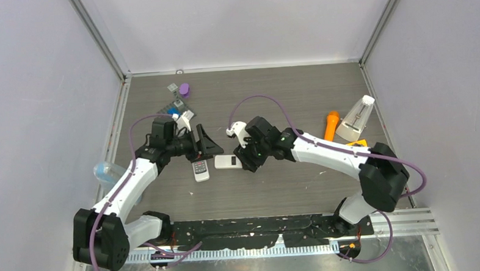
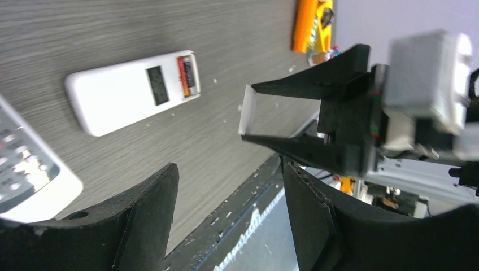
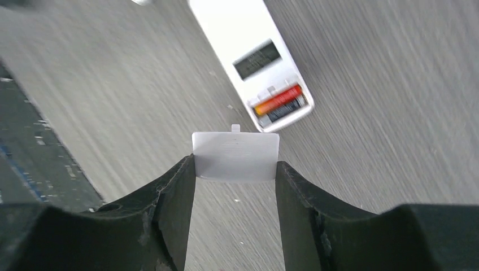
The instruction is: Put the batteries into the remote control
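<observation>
1. The remote (image 3: 248,56) lies face down on the desk (image 3: 367,68). Its battery bay is open at the end nearest the right arm.
2. Two batteries (image 3: 281,101) sit side by side in that bay, one red-orange and one dark. Both look seated flat and neither sticks up.
3. The right pincer (image 3: 234,169) is closed on the cover (image 3: 235,149), gripping it by its two side edges. It holds the cover above the desk, just short of the open bay, with the small tab pointing toward the remote.
4. The left pincer (image 2: 229,175) stands wide and holds nothing. It hovers near the remote. A second remote (image 2: 22,169), buttons up, lies just beside it.
5. We judge the loading itself to be done, since the bay appears full.
6. What we think is left is to lower the cover, line its tab up with the bay and press it home. The left pincer may need to steady the remote during that.
7. We cannot tell from these views whether the batteries face the right way round.
</observation>
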Available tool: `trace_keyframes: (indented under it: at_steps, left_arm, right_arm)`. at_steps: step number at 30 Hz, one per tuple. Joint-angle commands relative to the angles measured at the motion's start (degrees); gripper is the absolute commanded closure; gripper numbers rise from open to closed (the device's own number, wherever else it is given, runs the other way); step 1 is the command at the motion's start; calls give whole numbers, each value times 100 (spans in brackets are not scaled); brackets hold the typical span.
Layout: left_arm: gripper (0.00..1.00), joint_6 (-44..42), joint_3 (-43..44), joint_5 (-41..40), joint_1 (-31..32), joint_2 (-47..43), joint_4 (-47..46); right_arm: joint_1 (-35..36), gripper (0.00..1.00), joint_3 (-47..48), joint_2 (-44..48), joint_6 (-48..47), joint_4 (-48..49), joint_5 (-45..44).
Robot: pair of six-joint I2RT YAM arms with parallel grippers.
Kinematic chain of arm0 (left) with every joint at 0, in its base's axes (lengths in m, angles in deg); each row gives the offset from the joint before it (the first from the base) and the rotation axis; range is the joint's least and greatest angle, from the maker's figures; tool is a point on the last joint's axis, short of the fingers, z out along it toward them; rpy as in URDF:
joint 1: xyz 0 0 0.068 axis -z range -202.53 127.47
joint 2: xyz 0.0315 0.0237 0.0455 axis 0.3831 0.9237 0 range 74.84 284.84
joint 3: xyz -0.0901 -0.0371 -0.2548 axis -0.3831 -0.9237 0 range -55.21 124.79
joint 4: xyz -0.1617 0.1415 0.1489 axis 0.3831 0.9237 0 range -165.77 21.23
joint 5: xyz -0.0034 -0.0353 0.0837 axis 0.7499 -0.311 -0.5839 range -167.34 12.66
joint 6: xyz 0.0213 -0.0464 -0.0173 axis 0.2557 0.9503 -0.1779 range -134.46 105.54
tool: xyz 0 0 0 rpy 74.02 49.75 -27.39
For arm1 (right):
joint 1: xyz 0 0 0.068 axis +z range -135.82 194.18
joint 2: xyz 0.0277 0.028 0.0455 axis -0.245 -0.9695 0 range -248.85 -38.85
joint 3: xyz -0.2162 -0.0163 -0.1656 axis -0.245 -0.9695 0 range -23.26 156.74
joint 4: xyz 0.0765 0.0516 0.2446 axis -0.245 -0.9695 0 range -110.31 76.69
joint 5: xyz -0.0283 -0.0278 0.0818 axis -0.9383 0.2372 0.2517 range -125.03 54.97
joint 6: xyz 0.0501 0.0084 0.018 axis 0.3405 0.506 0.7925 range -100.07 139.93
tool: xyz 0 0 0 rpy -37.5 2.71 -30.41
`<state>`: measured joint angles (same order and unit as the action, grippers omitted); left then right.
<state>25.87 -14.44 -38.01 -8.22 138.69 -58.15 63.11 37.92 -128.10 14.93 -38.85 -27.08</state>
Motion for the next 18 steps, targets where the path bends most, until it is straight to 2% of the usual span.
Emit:
trace_keyframes:
  at_steps: [1, 8, 18]
  left_arm:
    - [33, 185, 55, 963, 98, 145, -615]
    - [39, 307, 131, 1229, 300, 366, -638]
    - [63, 794, 185, 1275, 505, 654, -1137]
  right_arm:
    - [224, 70, 275, 507, -120, 570, 213]
    - [542, 69, 669, 616, -168, 588, 179]
    - [631, 69, 836, 628, -114, 606, 262]
